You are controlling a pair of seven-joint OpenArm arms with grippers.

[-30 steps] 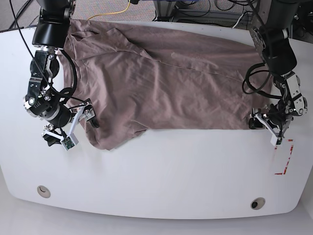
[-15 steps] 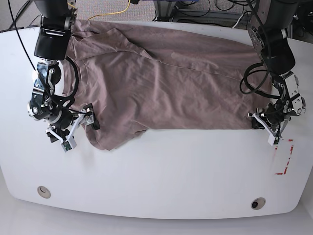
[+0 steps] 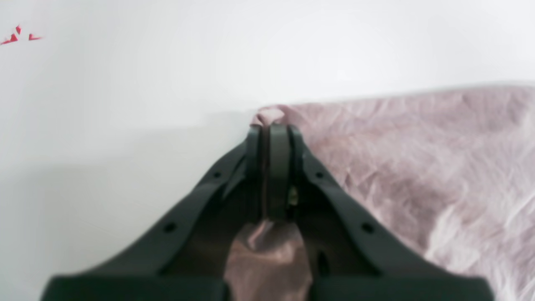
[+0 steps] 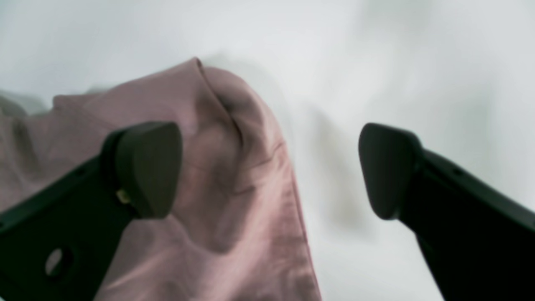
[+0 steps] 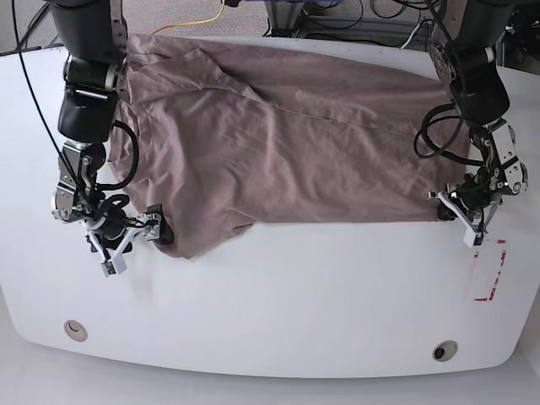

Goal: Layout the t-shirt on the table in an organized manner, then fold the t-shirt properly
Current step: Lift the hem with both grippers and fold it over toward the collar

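White and glossy, the table (image 5: 278, 312) carried the t-shirt (image 5: 287, 143) spread across its far half, long axis running side to side between the two arms, with cables and floor beyond the far edge.

At the left gripper (image 3: 269, 129), the jaws were pressed together on a pinch of fabric at the shirt's near corner; cloth showed between the pads and bunched behind them. In the base view that gripper (image 5: 451, 207) sat low at the shirt's near corner on the view's right, the arm bent down from above, a red mark (image 5: 492, 274) on the table just on the near side of it.

The right gripper (image 4: 269, 167) stood wide apart, gripping nothing. One finger (image 4: 146, 167) hung over the cloth, the other over bare table, so the rumpled edge of the shirt lay between and under them. In the base view it (image 5: 139, 229) hovered beside the hanging flap at the near corner on the view's left, forearm dropping almost straight down.

Judged from this, the next move turned on the right jaws closing over that edge directly below.
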